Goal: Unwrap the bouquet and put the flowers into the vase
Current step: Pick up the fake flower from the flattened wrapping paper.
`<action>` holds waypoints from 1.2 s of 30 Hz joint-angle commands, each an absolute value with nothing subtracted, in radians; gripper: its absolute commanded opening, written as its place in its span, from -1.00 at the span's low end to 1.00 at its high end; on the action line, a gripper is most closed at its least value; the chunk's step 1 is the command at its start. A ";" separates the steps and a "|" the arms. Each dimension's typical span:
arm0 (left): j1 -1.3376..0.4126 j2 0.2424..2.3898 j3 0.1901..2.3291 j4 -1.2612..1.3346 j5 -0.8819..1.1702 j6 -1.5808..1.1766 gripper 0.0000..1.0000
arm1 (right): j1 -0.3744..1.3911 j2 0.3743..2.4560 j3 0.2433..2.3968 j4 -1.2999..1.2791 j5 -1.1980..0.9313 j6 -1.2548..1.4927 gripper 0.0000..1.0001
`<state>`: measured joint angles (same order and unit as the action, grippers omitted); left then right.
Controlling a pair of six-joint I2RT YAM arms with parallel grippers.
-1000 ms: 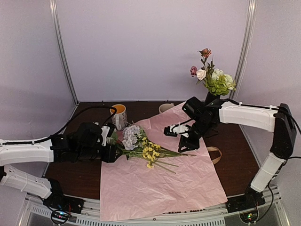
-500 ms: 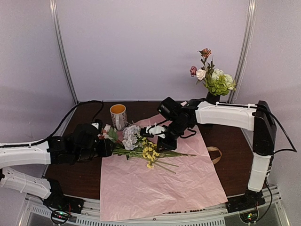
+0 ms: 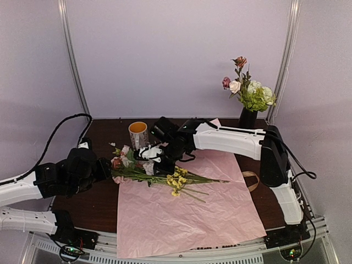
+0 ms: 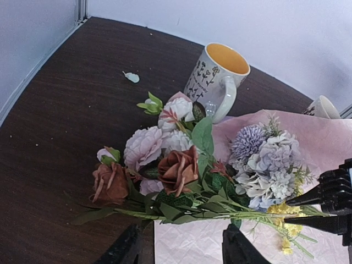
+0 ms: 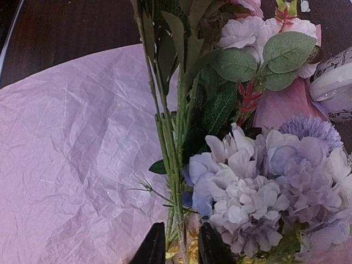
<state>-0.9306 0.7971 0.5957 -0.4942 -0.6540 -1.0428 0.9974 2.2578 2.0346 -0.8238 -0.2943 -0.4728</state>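
The bouquet lies unwrapped: loose flowers [image 3: 132,171] [image 4: 181,168] [image 5: 247,187] rest across the left edge of a flat pink paper sheet [image 3: 187,220], blooms toward the left. My right gripper [image 3: 153,159] [image 5: 180,236] is down over them, open narrowly, with the green stems between its fingers. My left gripper [image 3: 104,168] [image 4: 184,234] sits just left of the blooms, open and empty. The black vase [image 3: 247,117] stands at the back right with several flowers in it.
A mug with an orange inside [image 3: 138,135] [image 4: 214,77] stands just behind the blooms. A cream mug [image 4: 322,107] peeks out behind the paper. A beige ribbon [image 3: 250,179] lies on the dark table right of the sheet.
The right arm swung left from beside the vase and came down over the flower stems. The left arm pulled back to the left, uncovering the pink blooms.
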 commanded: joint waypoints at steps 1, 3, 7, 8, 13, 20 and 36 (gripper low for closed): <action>-0.933 0.778 0.576 -0.502 -0.707 -1.062 0.05 | 1.008 2.316 2.132 -0.881 -0.243 -0.459 -0.58; -0.933 0.771 0.575 -0.499 -0.711 -1.056 0.05 | 1.013 2.325 2.131 -0.891 -0.251 -0.466 -0.61; -0.933 0.754 0.571 -0.497 -0.726 -1.044 0.06 | 1.027 2.352 2.132 -0.932 -0.249 -0.482 -0.63; -0.933 0.749 0.569 -0.497 -0.728 -1.044 0.06 | 1.029 2.358 2.132 -0.936 -0.249 -0.483 -0.63; -0.933 0.726 0.557 -0.489 -0.731 -1.045 0.07 | 1.032 2.361 2.108 -0.907 -0.182 -0.459 -0.57; -0.933 0.727 0.553 -0.485 -0.725 -1.048 0.07 | 1.031 2.377 2.110 -0.884 -0.047 -0.454 -0.52; -0.933 0.778 0.550 -0.429 -0.692 -1.043 0.07 | 1.031 2.386 2.080 -0.920 -0.097 -0.462 -0.71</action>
<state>-0.9306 0.7654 0.5537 -0.4797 -0.6994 -1.0477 1.0279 2.3646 2.0922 -0.9119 -0.1040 -0.4648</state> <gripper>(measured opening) 0.535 0.184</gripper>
